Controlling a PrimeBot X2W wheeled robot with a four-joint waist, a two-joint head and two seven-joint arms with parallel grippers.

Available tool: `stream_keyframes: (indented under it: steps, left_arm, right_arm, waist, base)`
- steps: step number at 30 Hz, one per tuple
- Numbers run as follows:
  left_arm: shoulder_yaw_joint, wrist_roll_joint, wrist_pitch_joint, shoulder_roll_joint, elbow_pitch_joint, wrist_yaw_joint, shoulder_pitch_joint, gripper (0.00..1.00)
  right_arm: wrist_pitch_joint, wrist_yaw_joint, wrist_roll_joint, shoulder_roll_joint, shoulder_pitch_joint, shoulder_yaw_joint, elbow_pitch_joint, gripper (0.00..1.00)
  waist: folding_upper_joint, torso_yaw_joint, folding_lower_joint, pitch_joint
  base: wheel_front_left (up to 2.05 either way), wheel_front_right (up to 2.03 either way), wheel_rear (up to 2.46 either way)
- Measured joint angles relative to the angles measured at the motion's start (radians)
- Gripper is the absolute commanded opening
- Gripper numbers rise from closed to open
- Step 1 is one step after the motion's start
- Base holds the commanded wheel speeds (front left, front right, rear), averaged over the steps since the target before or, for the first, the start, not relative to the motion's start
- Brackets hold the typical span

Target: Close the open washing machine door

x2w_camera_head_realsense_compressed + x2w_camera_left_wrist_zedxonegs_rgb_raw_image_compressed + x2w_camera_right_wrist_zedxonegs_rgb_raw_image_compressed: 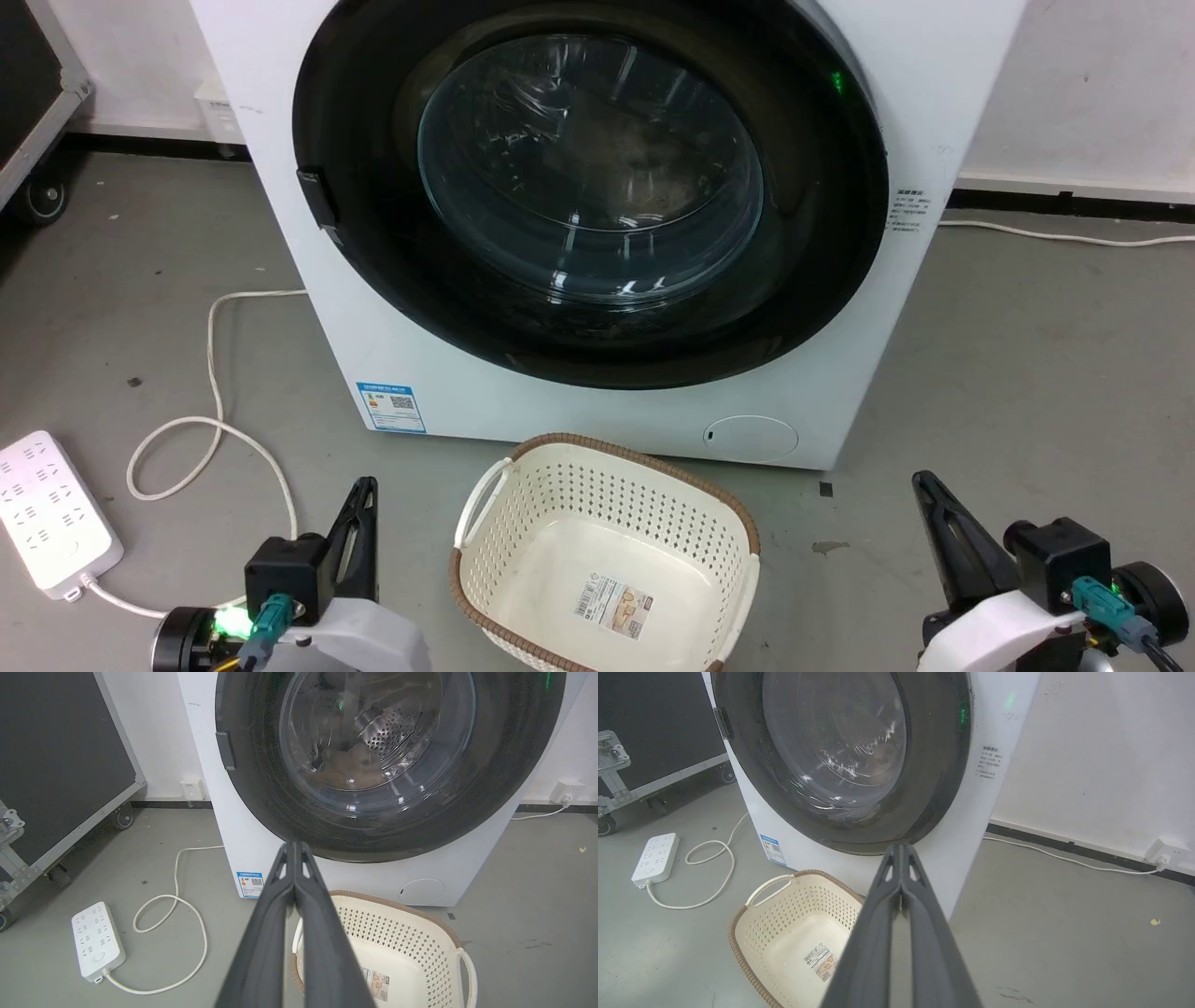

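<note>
Plainly, the one washing machine door (597, 187) lies flat against the machine's front, at 12 o'clock in the head view. The left wrist view shows the perforated drum (387, 732) through the glass; the right wrist view shows a wall socket (1164, 851) at 3 o'clock. There is one basket (485, 560) and one power strip (47, 513). The left gripper (294, 847) and right gripper (901, 848) have their fingers pressed together, empty, touching nothing.

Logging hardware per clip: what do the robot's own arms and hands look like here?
The left hand and right hand each have two long, dark grey tapering fingers with small triangular cut-outs near the tips, on a black boxy mount. The forearms are smooth white shells. A teal connector plugs in at each wrist, beside a green light.
</note>
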Motion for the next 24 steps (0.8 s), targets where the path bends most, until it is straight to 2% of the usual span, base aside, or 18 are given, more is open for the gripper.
stream_keyframes:
  steps: [24]
  left_arm:
    - [0.010,0.023,0.032,-0.002,-0.016,0.009,-0.004,0.00]
  right_arm:
    - [0.026,0.000,0.002,0.003,-0.002,0.008,-0.013,0.00]
  waist:
    - [0.0000,0.000,0.0000,0.003]
  base:
    - [0.00,0.00,0.00]
